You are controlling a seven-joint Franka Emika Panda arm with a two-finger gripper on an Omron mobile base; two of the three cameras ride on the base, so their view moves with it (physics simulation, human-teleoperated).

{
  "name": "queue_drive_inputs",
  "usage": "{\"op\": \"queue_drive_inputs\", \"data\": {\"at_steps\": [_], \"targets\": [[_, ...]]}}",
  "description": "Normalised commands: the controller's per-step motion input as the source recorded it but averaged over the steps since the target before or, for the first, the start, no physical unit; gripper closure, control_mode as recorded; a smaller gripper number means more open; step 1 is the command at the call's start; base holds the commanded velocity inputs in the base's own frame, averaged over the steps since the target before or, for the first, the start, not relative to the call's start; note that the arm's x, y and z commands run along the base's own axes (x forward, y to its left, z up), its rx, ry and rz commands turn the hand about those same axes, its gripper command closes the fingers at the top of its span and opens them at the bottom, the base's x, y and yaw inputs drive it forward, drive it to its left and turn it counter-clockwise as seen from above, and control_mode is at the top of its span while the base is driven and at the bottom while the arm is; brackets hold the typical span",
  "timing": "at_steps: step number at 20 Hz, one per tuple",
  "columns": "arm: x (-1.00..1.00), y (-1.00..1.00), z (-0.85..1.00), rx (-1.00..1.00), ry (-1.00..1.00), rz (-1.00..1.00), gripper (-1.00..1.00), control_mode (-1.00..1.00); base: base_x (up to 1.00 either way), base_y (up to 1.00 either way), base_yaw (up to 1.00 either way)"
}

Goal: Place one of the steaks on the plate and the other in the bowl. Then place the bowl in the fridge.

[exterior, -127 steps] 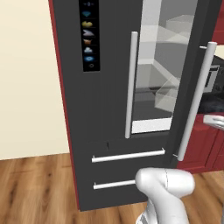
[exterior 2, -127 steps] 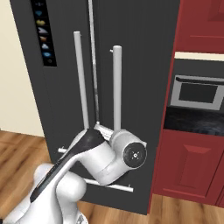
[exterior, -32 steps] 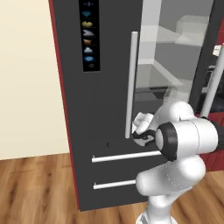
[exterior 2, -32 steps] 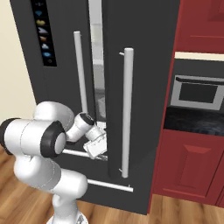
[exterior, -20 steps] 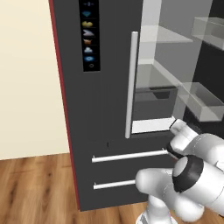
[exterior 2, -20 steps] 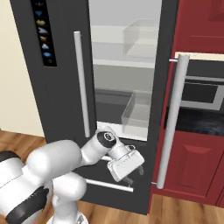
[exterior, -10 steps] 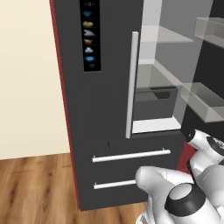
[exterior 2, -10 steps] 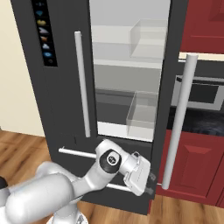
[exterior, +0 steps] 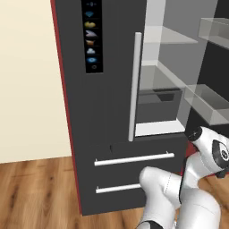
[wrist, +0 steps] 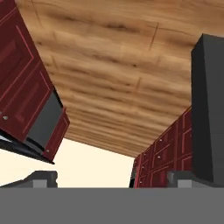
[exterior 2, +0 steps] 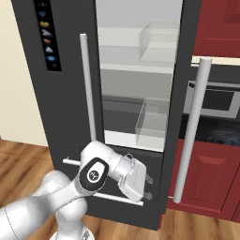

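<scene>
The fridge [exterior 2: 61, 103] stands with its right door [exterior 2: 187, 93] swung open, clear shelves [exterior 2: 140, 65] showing inside. The gripper [exterior 2: 148, 186] hangs low, just below that opening and in front of the drawers [exterior: 134, 174], fingers spread apart, holding nothing.

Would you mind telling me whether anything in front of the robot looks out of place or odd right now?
Nothing looks damaged or spilled. The fridge has its right door swung wide open, showing bare shelves and clear bins. The gripper hangs open and empty, low in front of the fridge drawers.
</scene>
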Motion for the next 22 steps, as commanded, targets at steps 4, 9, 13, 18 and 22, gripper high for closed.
{"op": "queue_drive_inputs", "data": {"at_steps": [4,9,13,18,22], "targets": [[0.15,0.96,-0.16,0.3,-0.05,-0.08,-1.0,-1.0,0.0,0.0,0.0],[0.04,0.95,-0.35,0.32,-0.45,-0.36,-1.0,-1.0,0.0,0.0,0.0],[0.49,0.77,-0.23,0.26,-0.4,-0.45,-1.0,-1.0,0.0,0.0,0.0],[0.63,0.88,-0.24,0.21,-0.36,-0.44,-1.0,-1.0,0.0,0.0,0.0],[0.76,0.38,-0.17,0.3,-0.28,-0.62,-1.0,-1.0,0.0,0.0,0.0]]}}
